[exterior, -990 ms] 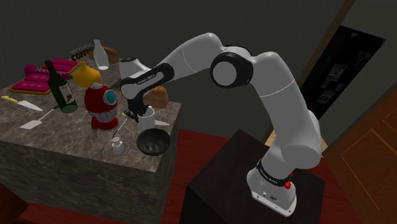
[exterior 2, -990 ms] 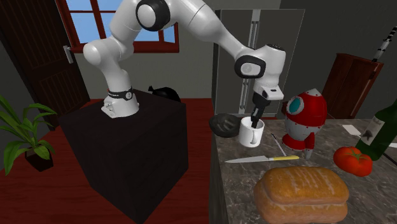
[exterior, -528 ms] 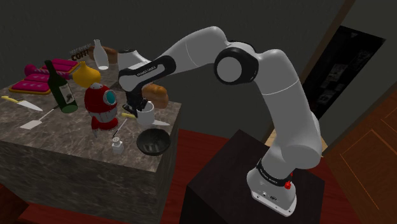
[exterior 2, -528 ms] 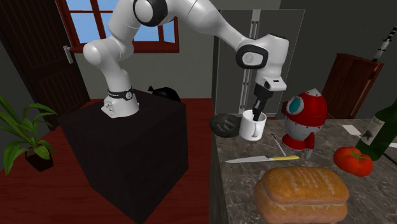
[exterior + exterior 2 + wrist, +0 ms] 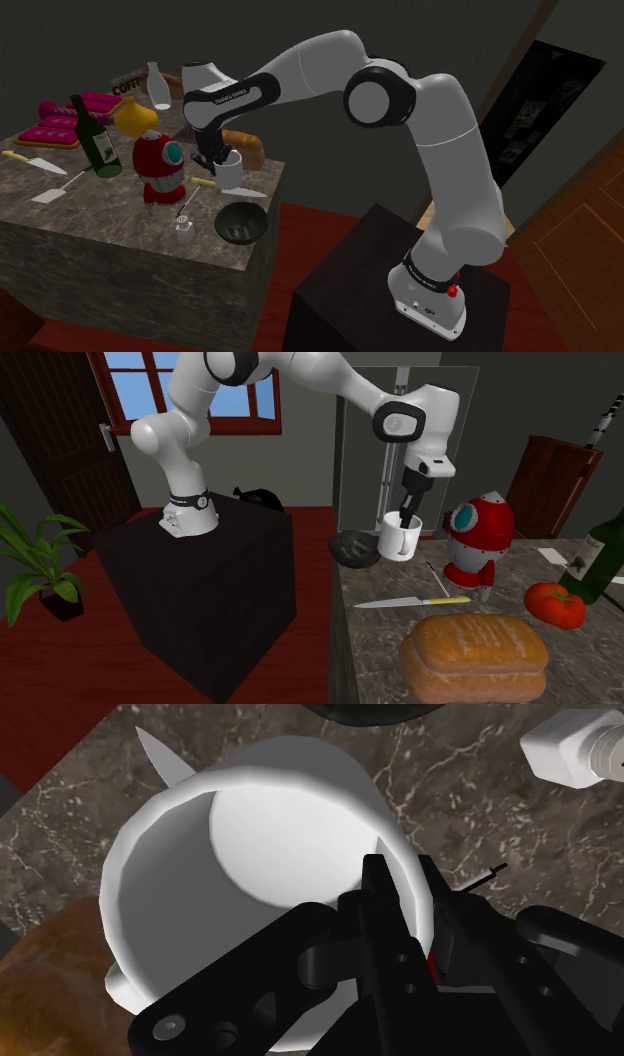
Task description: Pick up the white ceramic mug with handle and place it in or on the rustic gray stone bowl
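White mug, rigid, smooth and probably brittle, hangs just above the mottled counter, beside the dark bowl. Gripper clamped on the rim wall, one finger inside, one outside. This thin pinch could slip, so the mug is best carried level.
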Controlling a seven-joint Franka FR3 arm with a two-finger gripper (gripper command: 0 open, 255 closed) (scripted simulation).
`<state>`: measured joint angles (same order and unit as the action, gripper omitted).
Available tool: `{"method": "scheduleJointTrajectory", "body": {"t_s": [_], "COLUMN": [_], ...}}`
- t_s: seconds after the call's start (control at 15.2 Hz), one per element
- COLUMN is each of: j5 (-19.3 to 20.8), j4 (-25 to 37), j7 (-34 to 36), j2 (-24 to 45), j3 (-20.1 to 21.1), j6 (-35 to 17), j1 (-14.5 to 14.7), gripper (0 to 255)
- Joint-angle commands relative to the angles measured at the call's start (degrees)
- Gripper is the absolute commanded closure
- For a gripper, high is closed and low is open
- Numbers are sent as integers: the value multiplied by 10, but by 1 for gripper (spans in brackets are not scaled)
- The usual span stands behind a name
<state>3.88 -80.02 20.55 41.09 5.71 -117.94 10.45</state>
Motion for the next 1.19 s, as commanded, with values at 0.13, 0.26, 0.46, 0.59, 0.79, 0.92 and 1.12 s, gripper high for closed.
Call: {"method": "scheduleJointTrajectory", "body": {"t_s": [0.13,0.26,0.46,0.59,0.79,0.92,1.12], "j5": [-1,-2,-5,-7,-12,-16,-13], "j4": [8,-28,-127,-185,-263,-309,-316], "j7": [-1,5,24,36,55,69,70], "j2": [-14,-41,-106,-146,-202,-237,-224], "j3": [1,3,10,15,23,30,29], "j6": [23,13,-21,-39,-61,-73,-93], "j1": [0,2,11,17,27,34,35], "gripper": [255,255,255,255,255,255,255]}}
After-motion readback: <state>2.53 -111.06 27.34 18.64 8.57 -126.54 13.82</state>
